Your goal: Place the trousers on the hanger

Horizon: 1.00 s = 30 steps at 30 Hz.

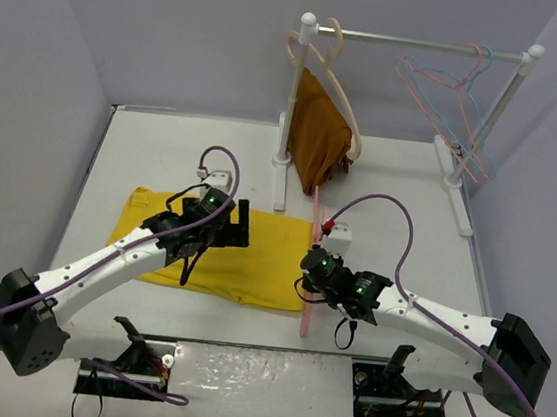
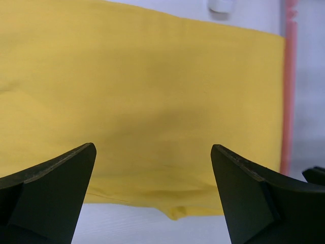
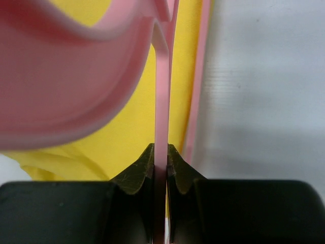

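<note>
The yellow trousers (image 1: 257, 266) lie flat on the table, left of centre. My left gripper (image 1: 232, 225) hovers over their middle, jaws wide open with nothing between them; in the left wrist view the trousers (image 2: 152, 91) fill the space under the left gripper (image 2: 152, 147). The pink hanger (image 1: 315, 218) stands on edge along the cloth's right border. My right gripper (image 1: 307, 275) is shut on a thin bar of the hanger (image 3: 161, 101), and the right gripper (image 3: 161, 148) shows both pads pressed on it, with yellow trousers (image 3: 127, 127) behind. The hanger (image 2: 289, 86) runs down the right of the left wrist view.
A white clothes rack (image 1: 418, 43) stands at the back. A rust-brown cloth (image 1: 322, 133) hangs there on a thick beige hanger (image 1: 346, 101). Thin pink and light blue hangers (image 1: 452, 98) hang at the rail's right end. Grey walls close in both sides.
</note>
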Tool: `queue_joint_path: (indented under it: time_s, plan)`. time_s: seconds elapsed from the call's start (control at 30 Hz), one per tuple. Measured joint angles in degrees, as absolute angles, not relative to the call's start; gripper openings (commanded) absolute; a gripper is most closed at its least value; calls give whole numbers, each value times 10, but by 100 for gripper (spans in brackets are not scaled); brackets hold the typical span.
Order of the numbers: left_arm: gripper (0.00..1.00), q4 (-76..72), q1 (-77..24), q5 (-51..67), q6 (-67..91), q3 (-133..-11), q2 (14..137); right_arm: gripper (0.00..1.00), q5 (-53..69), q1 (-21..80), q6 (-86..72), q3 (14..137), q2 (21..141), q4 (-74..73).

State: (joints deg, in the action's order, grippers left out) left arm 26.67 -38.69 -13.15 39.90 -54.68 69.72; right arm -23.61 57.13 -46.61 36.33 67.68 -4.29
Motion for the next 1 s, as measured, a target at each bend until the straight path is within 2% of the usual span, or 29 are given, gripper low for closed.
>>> queue_joint_path:
  time_s: [0.2,0.53,0.77,1.0]
  plan:
    - [92,221,-499,-135,417,-588,794,0,-227,544,-491,301,602,-58]
    - [89,174,-578,-134,426,-714,996,0,-247,537,-542,271,573,-75]
    - [76,180,-590,-140,434,-772,1081,0,-246,532,-551,263,556,-83]
    - [65,209,-595,-155,447,-789,1114,0,-246,532,-555,250,529,-93]
